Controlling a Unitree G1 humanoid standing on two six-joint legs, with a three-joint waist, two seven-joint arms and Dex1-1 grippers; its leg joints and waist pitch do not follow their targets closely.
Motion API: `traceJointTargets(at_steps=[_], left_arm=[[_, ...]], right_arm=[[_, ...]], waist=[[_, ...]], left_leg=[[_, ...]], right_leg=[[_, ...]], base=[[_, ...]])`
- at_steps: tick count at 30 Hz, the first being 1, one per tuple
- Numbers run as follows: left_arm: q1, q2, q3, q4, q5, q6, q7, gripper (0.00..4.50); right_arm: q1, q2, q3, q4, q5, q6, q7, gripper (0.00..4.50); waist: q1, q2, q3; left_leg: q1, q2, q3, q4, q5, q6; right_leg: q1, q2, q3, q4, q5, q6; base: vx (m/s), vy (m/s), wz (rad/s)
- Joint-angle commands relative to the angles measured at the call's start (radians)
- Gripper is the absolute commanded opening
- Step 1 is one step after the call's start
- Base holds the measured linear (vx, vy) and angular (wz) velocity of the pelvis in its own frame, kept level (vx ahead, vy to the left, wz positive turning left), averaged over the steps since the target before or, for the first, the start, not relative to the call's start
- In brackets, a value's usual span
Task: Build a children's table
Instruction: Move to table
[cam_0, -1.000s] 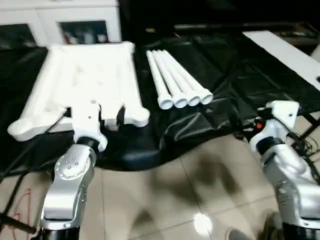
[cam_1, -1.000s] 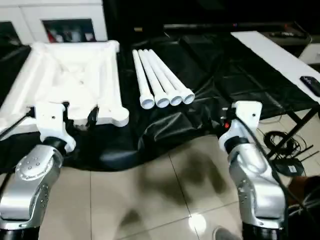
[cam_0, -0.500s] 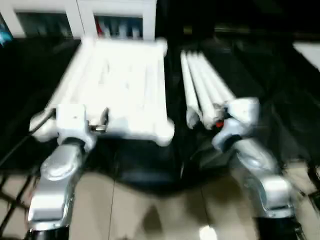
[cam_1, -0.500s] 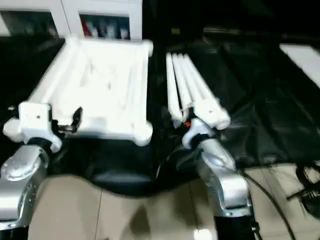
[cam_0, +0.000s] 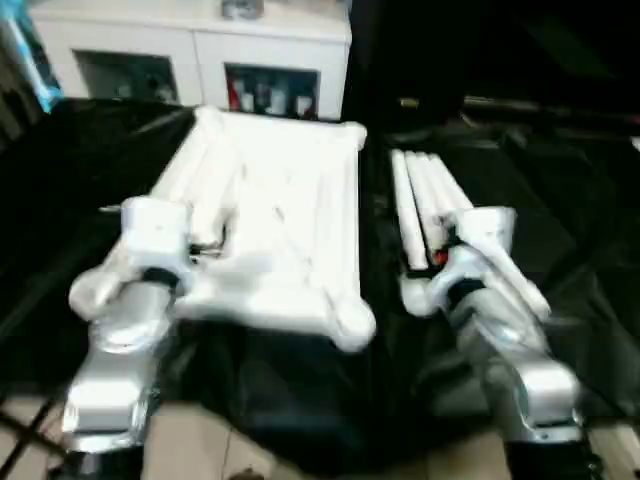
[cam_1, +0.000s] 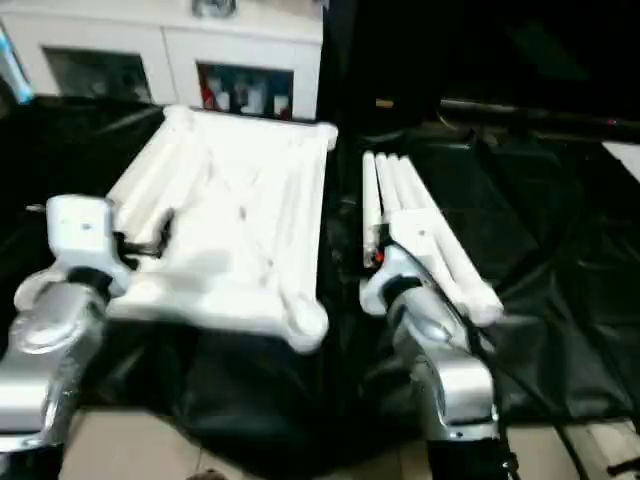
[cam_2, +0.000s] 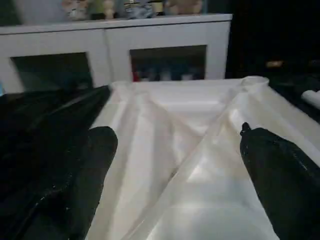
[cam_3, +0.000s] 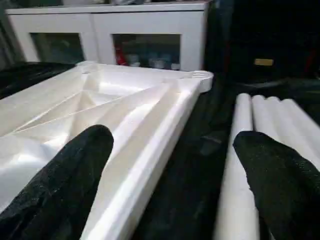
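Note:
The white table top (cam_0: 270, 230) lies ribbed side up on a black-covered surface, rounded sockets at its corners. Several white tube legs (cam_0: 425, 200) lie side by side just to its right. My left gripper (cam_2: 175, 150) hovers open over the top's near left part, black fingers (cam_2: 95, 165) wide apart with nothing between them. My right gripper (cam_3: 172, 150) is open too, above the gap between the top's right edge (cam_3: 150, 145) and the legs (cam_3: 250, 135). My right wrist (cam_0: 480, 250) hides the near ends of the legs.
A white glass-door cabinet (cam_0: 200, 60) stands behind the work surface. Black sheeting (cam_1: 560, 260) covers the surface to the right of the legs and hangs over its near edge (cam_0: 300, 400). Pale floor tiles (cam_0: 200, 460) show below.
The camera has shifted forward, so top and legs sit nearer and lower in view. Both arms have reached further over the surface; the right wrist now overlaps the legs' near ends.

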Motion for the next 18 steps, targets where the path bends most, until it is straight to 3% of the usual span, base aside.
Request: traceJointTargets(at_steps=[1,2,3,4,5,6,7,8,9,10,11,12,13,14,15,16,17,18], left_arm=[[-0.022,-0.001,-0.045,0.007,-0.016,-0.006,-0.041,4.49],[-0.024,0.002,-0.052,0.010,-0.018,-0.008,-0.050,4.49],[-0.026,0.004,-0.058,0.013,-0.019,-0.010,-0.058,4.49],[-0.026,0.004,-0.058,0.013,-0.019,-0.010,-0.058,4.49],[-0.026,0.005,-0.069,0.015,-0.020,-0.012,-0.068,4.49],[-0.026,0.007,-0.080,0.016,-0.020,-0.014,-0.079,4.49],[-0.028,0.010,-0.096,0.019,-0.021,-0.015,-0.098,4.49],[-0.030,0.013,-0.112,0.022,-0.023,-0.017,-0.117,4.49],[-0.031,0.012,-0.125,0.025,-0.029,-0.020,-0.137,4.49],[-0.031,0.011,-0.129,0.025,-0.042,-0.021,-0.155,4.49],[-0.031,0.013,-0.137,0.024,-0.056,-0.020,-0.180,4.49],[-0.023,0.045,-0.167,0.013,-0.102,-0.028,-0.289,4.49],[-0.022,0.052,-0.172,0.011,-0.110,-0.030,-0.308,4.49],[-0.020,0.061,-0.178,0.009,-0.118,-0.035,-0.332,4.49],[-0.018,0.115,-0.200,0.012,-0.148,-0.040,-0.435,4.49],[-0.018,0.115,-0.200,0.012,-0.148,-0.040,-0.435,4.49],[-0.018,0.154,-0.212,0.017,-0.162,-0.045,-0.502,4.49],[-0.018,0.187,-0.220,0.022,-0.173,-0.050,-0.559,4.49]], right_arm=[[0.007,-0.026,-0.037,-0.019,0.017,0.023,0.015,4.41],[0.008,-0.029,-0.037,-0.018,0.019,0.021,0.024,4.41],[0.009,-0.033,-0.038,-0.018,0.021,0.019,0.033,4.41],[0.009,-0.033,-0.038,-0.018,0.021,0.019,0.033,4.41],[0.014,-0.046,-0.030,-0.021,0.024,0.019,0.059,4.41],[0.020,-0.062,-0.020,-0.027,0.025,0.018,0.083,4.41],[0.025,-0.079,-0.013,-0.033,0.033,0.027,0.109,4.41],[0.031,-0.103,-0.003,-0.041,0.036,0.030,0.140,4.41],[0.035,-0.123,0.001,-0.047,0.044,0.040,0.166,4.41],[0.037,-0.135,0.001,-0.050,0.054,0.050,0.184,4.41],[0.039,-0.151,0.002,-0.055,0.064,0.055,0.209,4.41],[0.037,-0.206,0.007,-0.070,0.097,0.082,0.295,4.41],[0.036,-0.215,0.007,-0.072,0.103,0.088,0.309,4.41],[0.034,-0.225,0.008,-0.075,0.110,0.097,0.324,4.41],[0.028,-0.285,0.029,-0.082,0.112,0.099,0.405,4.41],[0.028,-0.285,0.029,-0.082,0.112,0.099,0.405,4.41],[0.025,-0.324,0.044,-0.085,0.111,0.094,0.460,4.41],[0.022,-0.356,0.056,-0.084,0.111,0.089,0.506,4.41]], waist=[[-0.026,0.009,-0.041],[-0.017,-0.013,-0.037],[0.016,-0.048,-0.026],[0.033,-0.056,-0.041],[0.043,-0.066,-0.058],[0.054,-0.055,-0.061],[0.055,-0.029,-0.054],[0.059,-0.019,-0.052],[0.056,0.027,-0.046],[0.046,0.052,-0.048],[0.028,0.071,-0.043],[-0.005,0.077,-0.080],[0.000,0.083,-0.082],[0.002,0.079,-0.081],[0.021,0.054,-0.095],[0.019,0.034,-0.098],[0.018,0.003,-0.095],[0.042,-0.024,-0.084]], left_leg=[[0.066,0.105,-0.049,-0.163,-0.219,0.279],[0.051,0.083,-0.016,-0.160,-0.266,0.251],[0.019,0.006,0.033,-0.059,-0.269,0.168],[0.013,-0.016,0.042,0.032,-0.188,0.142],[-0.068,0.002,0.007,0.088,-0.041,0.080],[-0.108,0.003,-0.008,0.092,0.020,0.044],[-0.129,0.017,-0.016,0.100,0.078,0.017],[-0.125,0.029,-0.018,0.085,0.105,0.009],[-0.103,0.073,-0.008,-0.043,0.199,0.031],[-0.061,0.084,-0.002,-0.090,0.189,0.032],[-0.038,0.116,-0.045,-0.121,0.103,0.068],[0.084,0.213,-0.142,-0.099,0.133,0.241],[0.075,0.197,-0.131,-0.077,0.284,0.277],[0.061,0.188,-0.120,-0.061,0.503,0.295],[0.049,0.153,-0.091,-0.015,1.204,0.228],[0.050,0.131,-0.090,-0.001,1.228,0.201],[0.012,0.085,-0.066,0.010,1.103,0.159],[-0.077,0.027,-0.010,-0.017,0.467,0.101]], right_leg=[[-0.020,-0.036,0.016,-0.084,0.118,-0.007],[0.009,-0.055,0.039,-0.136,0.082,-0.023],[0.084,-0.134,0.140,-0.250,-0.345,-0.052],[0.113,-0.186,0.195,-0.296,-0.561,-0.113],[0.198,-0.203,0.205,-0.269,-0.662,-0.163],[0.212,-0.184,0.208,-0.244,-0.462,-0.211],[0.210,-0.176,0.183,-0.239,-0.257,-0.304],[0.197,-0.169,0.166,-0.245,-0.201,-0.339],[0.169,-0.093,0.061,-0.243,-0.207,-0.304],[0.152,-0.051,0.019,-0.238,-0.208,-0.252],[0.113,0.010,-0.009,-0.174,-0.166,-0.189],[-0.007,-0.006,0.009,-0.028,-0.093,-0.062],[-0.025,-0.009,0.012,-0.018,-0.039,-0.020],[-0.036,-0.014,0.018,-0.015,0.028,0.017],[-0.048,-0.043,0.054,-0.069,0.298,0.096],[-0.046,-0.064,0.081,-0.111,0.366,0.091],[-0.027,-0.084,0.107,-0.150,0.458,0.073],[0.052,-0.126,0.131,-0.145,0.644,0.013]], base=[[0.161,-0.034,-0.04],[0.167,-0.104,0.04],[0.167,-0.104,0.04],[0.198,-0.101,-0.02],[0.210,-0.033,-0.09],[0.210,-0.033,-0.09],[0.204,-0.007,0.03],[0.188,0.027,0.01],[0.188,0.027,0.01],[0.203,0.116,0.02],[0.235,0.131,0.05],[0.235,0.131,0.05],[0.205,0.090,0.07],[0.142,0.083,0.00],[0.142,0.083,0.00],[0.000,0.000,0.00],[-0.079,0.017,-0.06],[-0.079,0.017,-0.06]])
